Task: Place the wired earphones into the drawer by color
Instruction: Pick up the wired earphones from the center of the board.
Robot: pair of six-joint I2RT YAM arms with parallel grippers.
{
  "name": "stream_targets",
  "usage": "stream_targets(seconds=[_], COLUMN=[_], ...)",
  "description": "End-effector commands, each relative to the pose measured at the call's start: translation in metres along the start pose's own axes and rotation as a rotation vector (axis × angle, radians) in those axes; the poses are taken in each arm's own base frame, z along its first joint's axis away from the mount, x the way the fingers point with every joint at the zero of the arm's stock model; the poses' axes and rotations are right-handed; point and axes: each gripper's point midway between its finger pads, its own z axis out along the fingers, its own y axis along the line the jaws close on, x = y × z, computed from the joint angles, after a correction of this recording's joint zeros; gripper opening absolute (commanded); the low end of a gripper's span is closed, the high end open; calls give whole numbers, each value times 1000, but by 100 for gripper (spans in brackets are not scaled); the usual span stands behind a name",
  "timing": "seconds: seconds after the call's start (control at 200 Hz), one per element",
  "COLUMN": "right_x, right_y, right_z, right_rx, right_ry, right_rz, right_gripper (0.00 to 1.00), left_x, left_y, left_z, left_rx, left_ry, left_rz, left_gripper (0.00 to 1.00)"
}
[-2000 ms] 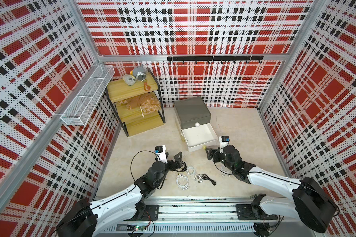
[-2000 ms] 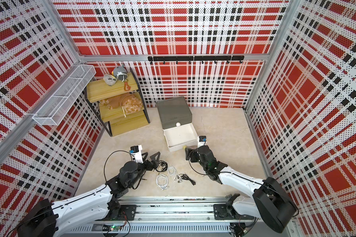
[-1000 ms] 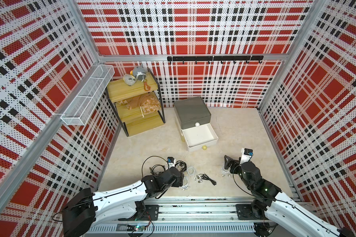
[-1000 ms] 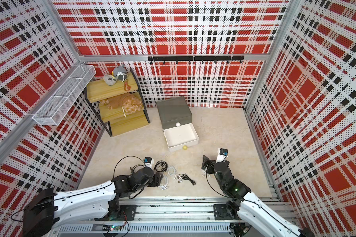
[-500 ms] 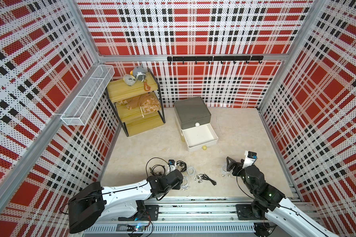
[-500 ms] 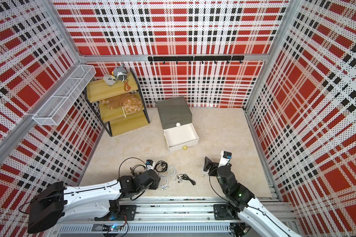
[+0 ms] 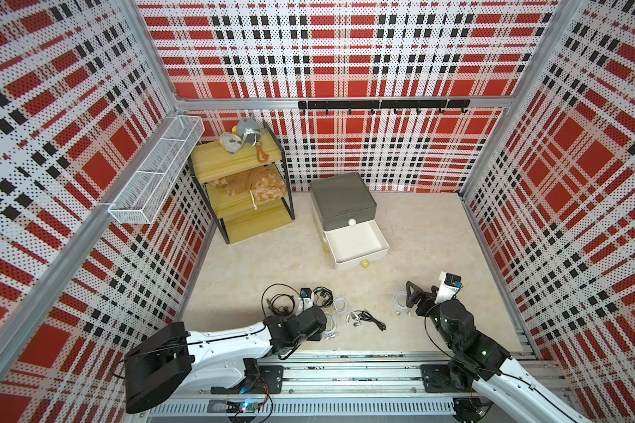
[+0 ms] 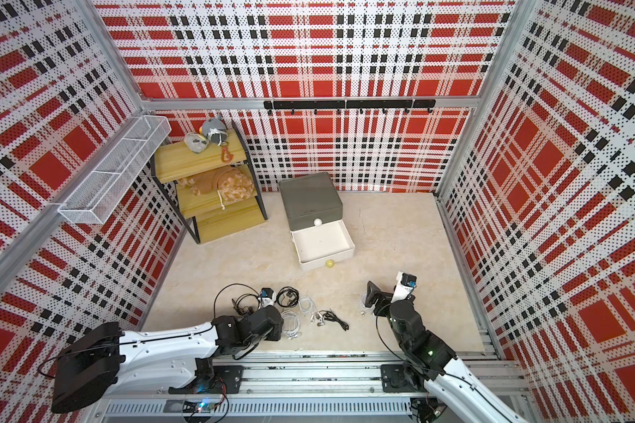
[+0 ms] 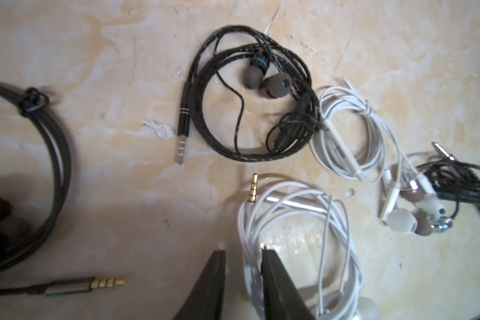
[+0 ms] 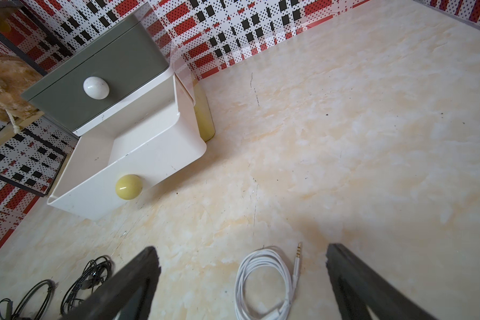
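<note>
**Two grippers at white earphone coils, short of the open drawer (image 7: 345, 262).**
The left gripper (image 9: 243, 250) has narrow jaws astride strands of a white coil (image 9: 247, 219); whether they grip is unclear. The black earphones (image 9: 275, 87) are nearby. The right gripper (image 10: 241, 248), jaws spread wide, is above a second white coil (image 10: 296, 267).

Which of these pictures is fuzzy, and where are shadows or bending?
Left wrist view: soft, black earphone cable at the edge blurred, shadow on the floor by the left gripper. Right wrist view: sharper, right gripper blurred up close. Both top views: crisp, evenly lit.
</note>
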Motion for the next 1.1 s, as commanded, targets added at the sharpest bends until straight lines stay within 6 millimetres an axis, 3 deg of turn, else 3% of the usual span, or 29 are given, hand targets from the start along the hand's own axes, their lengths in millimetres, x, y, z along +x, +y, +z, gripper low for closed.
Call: stream_targets(seconds=[0.0,0.13,0.381,0.641,0.852,1.097], right_x=[-3,-3,-6,-10,-15,-16], right_y=[0,2,3,6,10,10], right_z=[1,2,2,3,5,6], right_rx=[4,-1,2,-8,-7,1], right_ry=[-13,-13,-18,-31,-43,-41], right_rz=[7,5,-5,-12,-32,-47], right_gripper=[100,100,100,100,100,100], left_x=[0,-1,-6,-21,-53,-118], left_y=[-3,-5,-9,-17,-28,-51], left_z=[0,1,-1,-16,-39,-83], left_rx=[20,22,34,80,128,143], left_ry=[-14,-14,-29,-82,-206,-437], left_rz=[-7,-1,-5,-38,-64,-24], left_gripper=[26,20,0,0,0,0])
